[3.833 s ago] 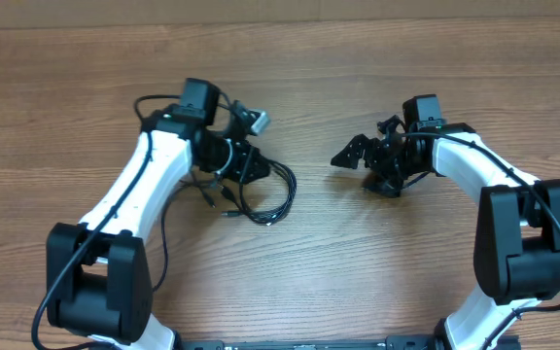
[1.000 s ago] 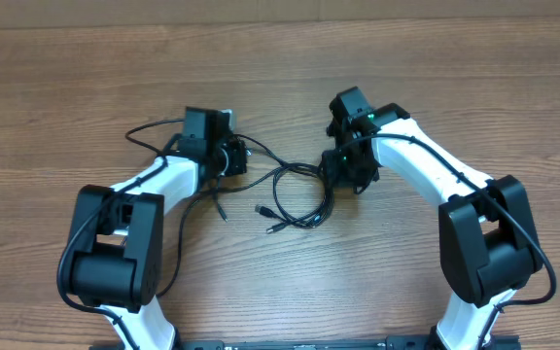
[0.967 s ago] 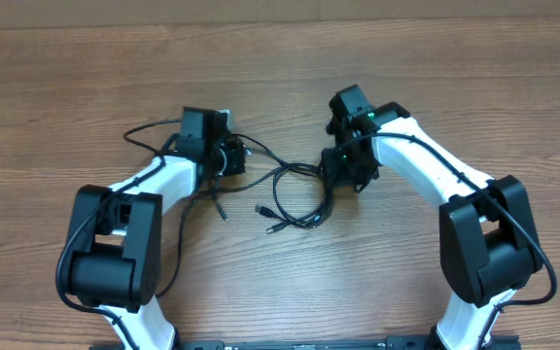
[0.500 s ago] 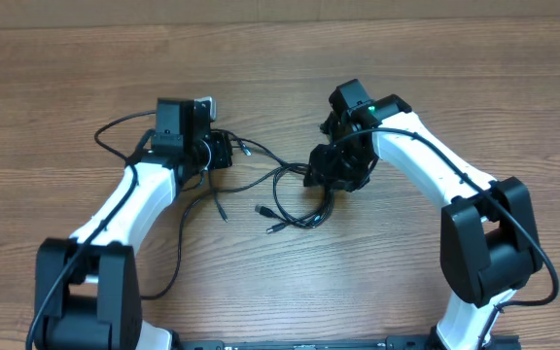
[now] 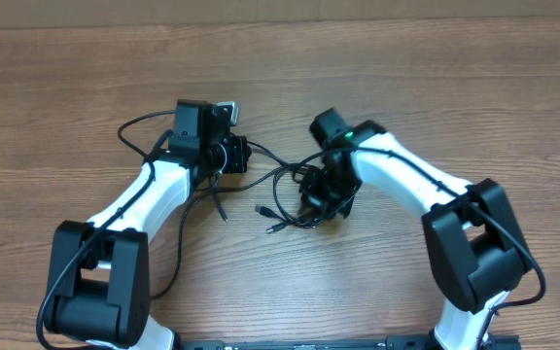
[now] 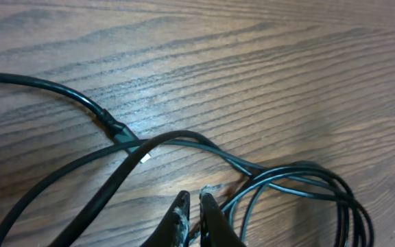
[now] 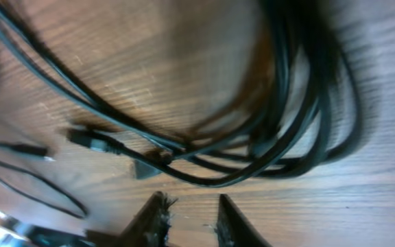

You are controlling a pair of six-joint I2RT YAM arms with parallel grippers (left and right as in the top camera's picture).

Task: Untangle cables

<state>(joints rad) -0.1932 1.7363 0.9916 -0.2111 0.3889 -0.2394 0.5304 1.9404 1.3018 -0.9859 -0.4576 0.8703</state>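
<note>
We see that the right gripper (image 5: 317, 199) has moved to the left and lower, and it is now over the loops of the cables (image 6: 115, 127). The left gripper (image 5: 247, 154) has shifted back a little rightwards.

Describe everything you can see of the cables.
The cables are thin, black, rubbery-looking cords lying in loose overlapping loops on the wooden table, between the arms. Small plug tips poke out on the left arm's side. The right claw stands open beside the loops, not gripping them.

Left hand (image 6: 193, 203) pinched closed, right hand (image 7: 192, 203) slightly parted, both pointing downward.
</note>
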